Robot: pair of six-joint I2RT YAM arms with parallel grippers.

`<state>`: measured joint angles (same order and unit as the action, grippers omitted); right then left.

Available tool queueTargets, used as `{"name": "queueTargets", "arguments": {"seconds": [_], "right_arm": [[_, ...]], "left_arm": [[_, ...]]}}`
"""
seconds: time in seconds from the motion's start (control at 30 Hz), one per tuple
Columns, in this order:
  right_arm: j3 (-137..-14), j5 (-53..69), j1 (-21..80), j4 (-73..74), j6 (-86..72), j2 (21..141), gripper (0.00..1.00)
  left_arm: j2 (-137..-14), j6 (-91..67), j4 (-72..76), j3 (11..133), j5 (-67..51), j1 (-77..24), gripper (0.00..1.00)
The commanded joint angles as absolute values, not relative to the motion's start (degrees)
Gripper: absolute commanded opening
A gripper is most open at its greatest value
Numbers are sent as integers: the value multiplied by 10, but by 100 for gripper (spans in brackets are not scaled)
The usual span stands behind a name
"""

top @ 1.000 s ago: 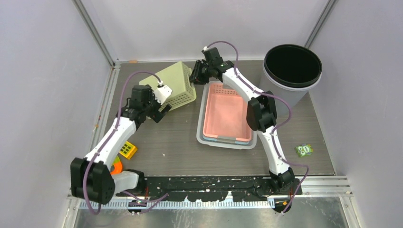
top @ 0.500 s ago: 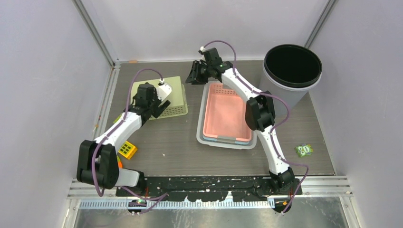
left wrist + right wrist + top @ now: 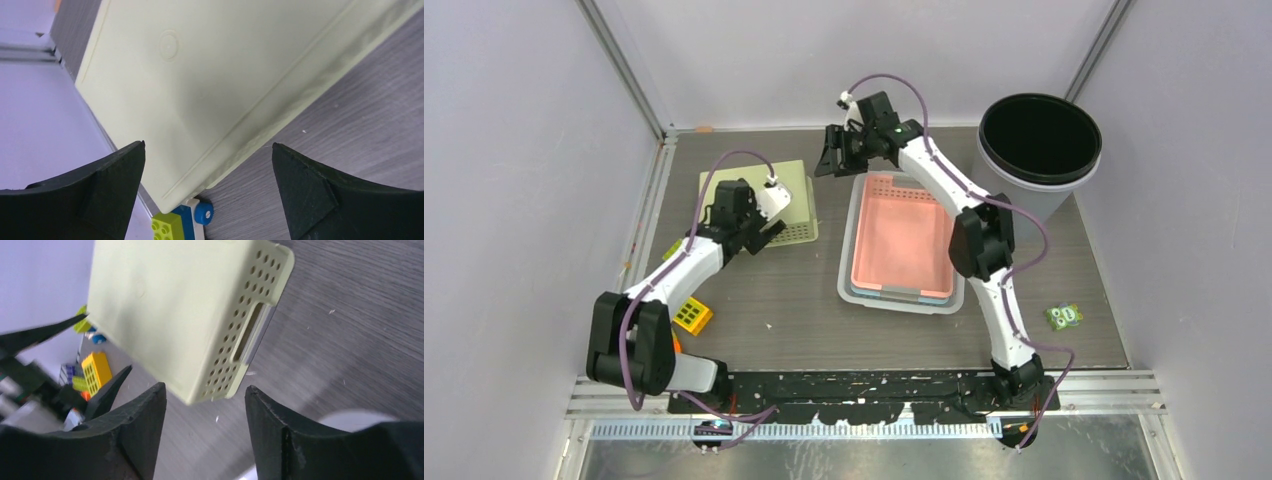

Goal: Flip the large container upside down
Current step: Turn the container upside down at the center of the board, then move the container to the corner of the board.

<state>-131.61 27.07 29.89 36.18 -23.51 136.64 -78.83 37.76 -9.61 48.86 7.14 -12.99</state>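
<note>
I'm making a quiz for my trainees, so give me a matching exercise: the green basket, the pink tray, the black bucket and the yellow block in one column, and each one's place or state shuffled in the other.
Column one:
1. green basket
2. pink tray
3. black bucket
4. yellow block

Column two:
A. in the middle, open side up
B. at the front left
C. bottom up, at the back left
D. upright in the back right corner

Pairs: 1-C, 2-A, 3-D, 4-B.
</note>
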Motion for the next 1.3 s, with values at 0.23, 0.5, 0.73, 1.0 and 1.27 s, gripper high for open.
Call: {"name": "queueTargets", "arguments": {"seconds": [0.23,0.5,0.73,1.0,1.27], "right_arm": [[-1132,328,301,469,-19,983,73],[-891,275,301,454,104,755,82],[-797,260,297,413,118,646,88],[-772,253,283,388,119,650,89],[-749,243,273,374,127,642,90]], "left_arm": [[-804,404,-131,494,11,-129,87],[-854,364,-134,518,43,-129,48],[-899,311,-160,565,93,-135,18],[-989,196,-275,672,122,-139,1],[-1038,136,-376,796,44,-139,5]]}}
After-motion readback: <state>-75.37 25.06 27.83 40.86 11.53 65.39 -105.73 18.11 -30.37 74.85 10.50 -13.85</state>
